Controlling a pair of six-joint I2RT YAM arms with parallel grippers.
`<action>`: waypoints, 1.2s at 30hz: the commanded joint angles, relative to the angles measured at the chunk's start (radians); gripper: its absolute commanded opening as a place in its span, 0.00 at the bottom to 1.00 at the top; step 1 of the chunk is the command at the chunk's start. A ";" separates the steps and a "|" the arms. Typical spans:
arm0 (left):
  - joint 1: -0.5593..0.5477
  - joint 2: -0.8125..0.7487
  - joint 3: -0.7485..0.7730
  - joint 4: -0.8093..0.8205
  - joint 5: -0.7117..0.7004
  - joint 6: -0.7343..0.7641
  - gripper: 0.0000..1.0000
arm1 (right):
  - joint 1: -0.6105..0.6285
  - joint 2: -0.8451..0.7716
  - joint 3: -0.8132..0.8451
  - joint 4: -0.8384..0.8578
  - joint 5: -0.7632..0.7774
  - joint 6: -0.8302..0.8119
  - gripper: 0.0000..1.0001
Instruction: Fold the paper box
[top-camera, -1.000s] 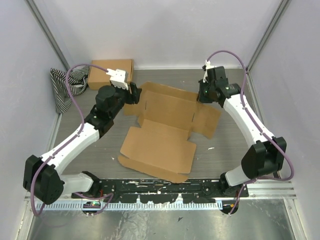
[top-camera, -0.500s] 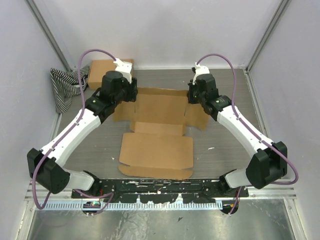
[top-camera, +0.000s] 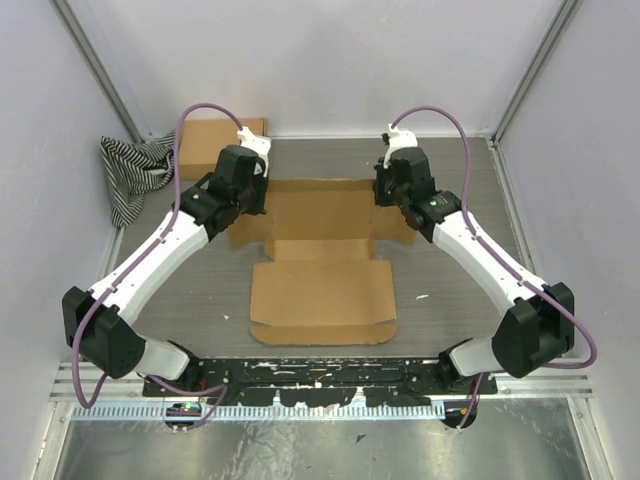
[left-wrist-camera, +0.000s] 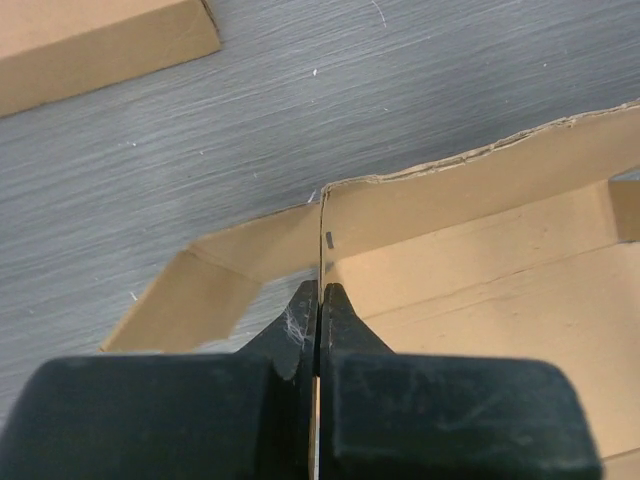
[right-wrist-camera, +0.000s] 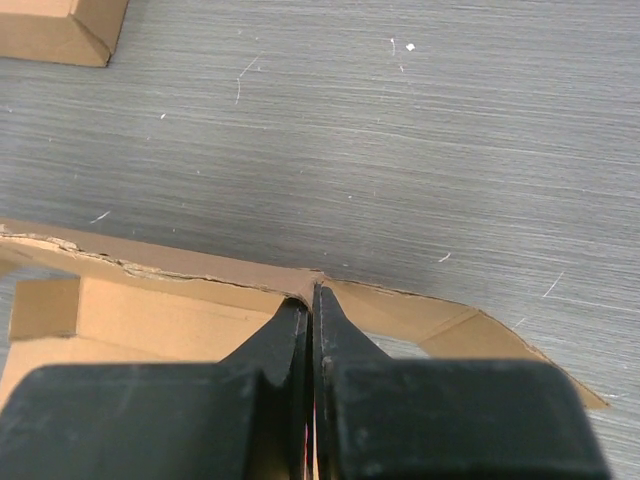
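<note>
Top external view: a plain brown die-cut corrugated cardboard mailer, the paper box (top-camera: 322, 298), lies opened out in the middle of the grey wood-grain surface (top-camera: 450, 285), between the two arms and squared to the near edge.

- Left jaws: clenched at the box's far left corner. The left wrist view shows a thin upright cardboard edge (left-wrist-camera: 322, 225) pinched between them.
- Right jaws: clenched at the far right corner, on the cardboard (right-wrist-camera: 200, 275) where the far wall meets its side flap.
- Far half: the long far wall looks raised, with short corner flaps angled outward at both ends. The side walls are not yet stood up or locked.
- Near half: the large lid panel is flat on the surface, its front strip unfolded.
- Off to the far left, well apart: a fully formed small brown cardboard box (top-camera: 213, 135) and a crumpled black-and-white striped cloth (top-camera: 132, 175). Neither is involved.

Judgement: early stage. One wall is started and the corners are gripped. Tucking the corner flaps, raising the sides and closing the lid all remain.
</note>
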 joint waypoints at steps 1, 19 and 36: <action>0.003 0.011 0.007 0.004 -0.026 -0.025 0.00 | 0.001 -0.009 0.074 -0.013 0.000 0.008 0.09; 0.000 -0.213 -0.524 0.696 -0.112 -0.095 0.00 | -0.257 -0.200 0.083 -0.156 -0.053 0.013 0.56; -0.018 -0.206 -0.759 1.258 -0.011 0.067 0.00 | -0.482 0.061 -0.098 0.100 -0.391 -0.006 0.40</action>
